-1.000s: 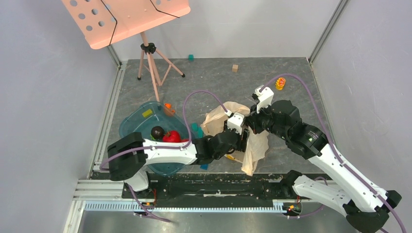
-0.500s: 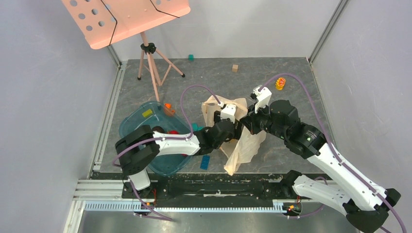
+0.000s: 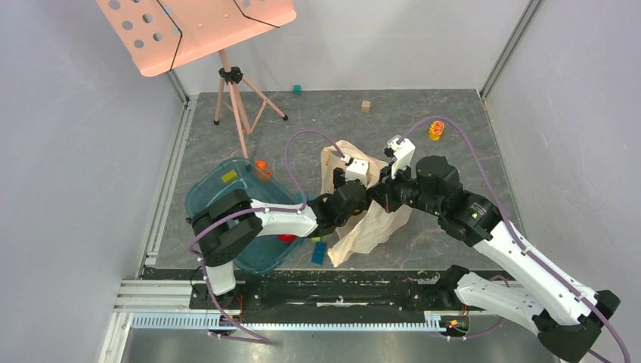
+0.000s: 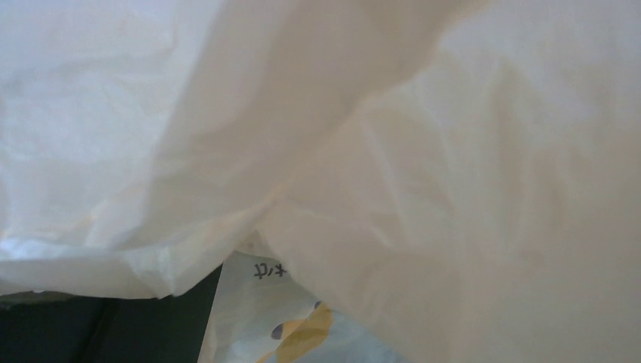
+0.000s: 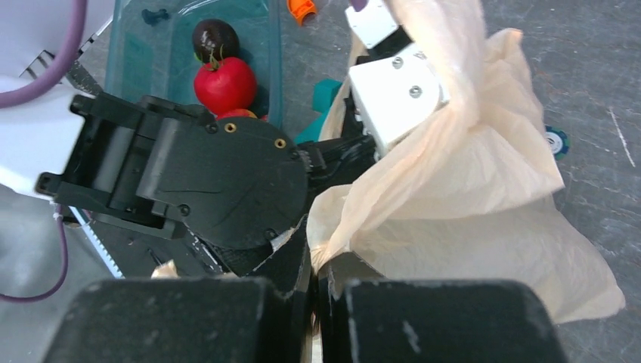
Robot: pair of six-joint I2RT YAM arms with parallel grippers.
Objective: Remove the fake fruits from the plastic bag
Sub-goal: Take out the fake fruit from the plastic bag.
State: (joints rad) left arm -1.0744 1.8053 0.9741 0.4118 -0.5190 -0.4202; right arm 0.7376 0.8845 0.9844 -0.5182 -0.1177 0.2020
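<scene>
The peach-beige plastic bag (image 3: 370,227) hangs crumpled between my two grippers at the table's middle. My right gripper (image 5: 316,272) is shut on a bunched edge of the bag (image 5: 484,189); in the top view it (image 3: 380,197) meets the bag from the right. My left gripper (image 3: 360,198) is buried in the bag's folds, and its fingers are hidden. Bag plastic (image 4: 453,189) fills the left wrist view. A red tomato (image 5: 224,83) and a dark round fruit lie in the teal tray (image 5: 143,53). A second red fruit (image 5: 238,114) peeks out beside them. From above only a red patch (image 3: 286,237) shows under my left arm.
The teal tray (image 3: 219,193) sits at the left front, with an orange piece (image 3: 261,165) at its far rim. A blue block (image 3: 319,251) lies by the bag. A teal block (image 3: 297,89), a wooden cube (image 3: 366,106) and a yellow-orange toy (image 3: 435,130) lie farther back. A music stand (image 3: 234,106) stands at the back left.
Both grippers have moved slightly left, the left one also farther back, with the bag between them. The bag now hangs lower and more to the left. My left arm now covers the fruits in the tray.
</scene>
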